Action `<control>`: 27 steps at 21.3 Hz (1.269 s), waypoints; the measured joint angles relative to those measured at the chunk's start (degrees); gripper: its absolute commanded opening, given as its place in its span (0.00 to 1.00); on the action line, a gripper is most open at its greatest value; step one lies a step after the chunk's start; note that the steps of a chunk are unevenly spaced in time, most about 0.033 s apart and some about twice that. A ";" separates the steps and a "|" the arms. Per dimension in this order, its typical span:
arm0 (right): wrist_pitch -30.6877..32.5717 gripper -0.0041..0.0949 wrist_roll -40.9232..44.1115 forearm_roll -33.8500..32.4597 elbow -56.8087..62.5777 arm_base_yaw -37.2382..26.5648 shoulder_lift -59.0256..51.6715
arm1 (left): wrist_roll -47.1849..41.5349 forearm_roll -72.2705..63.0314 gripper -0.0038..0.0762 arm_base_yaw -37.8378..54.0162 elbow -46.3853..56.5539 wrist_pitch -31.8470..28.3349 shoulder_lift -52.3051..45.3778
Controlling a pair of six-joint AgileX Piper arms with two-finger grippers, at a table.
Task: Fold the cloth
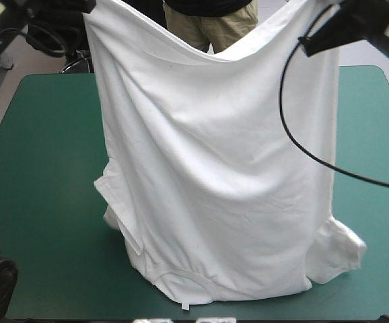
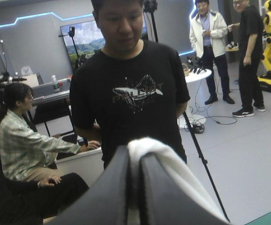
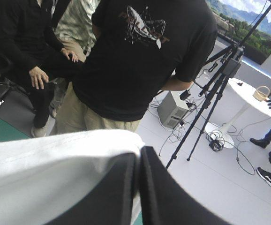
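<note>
The white T-shirt [image 1: 215,168] hangs lifted like a curtain over the middle of the table, held by its two upper corners. Its collar [image 1: 188,279] and both sleeves [image 1: 339,252] rest crumpled on the teal-green cover near the front edge. My left gripper [image 1: 87,7] is high at the shirt's upper left corner. In the left wrist view my left gripper [image 2: 135,152] is shut, with a white fold [image 2: 173,173] of the T-shirt pinched between the fingers. My right gripper [image 1: 326,20] holds the upper right corner. In its own view my right gripper [image 3: 139,157] is shut on the T-shirt's hem [image 3: 56,173].
The teal-green cover [image 1: 40,175] shows wide to the left of the shirt, with a narrower strip [image 1: 373,134] to its right. Both wrist views look level into the room beyond the table's far edge.
</note>
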 measured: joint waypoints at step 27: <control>6.27 0.02 -1.14 29.00 18.37 -15.65 15.80 | -12.75 20.55 0.03 1.95 14.83 27.86 13.91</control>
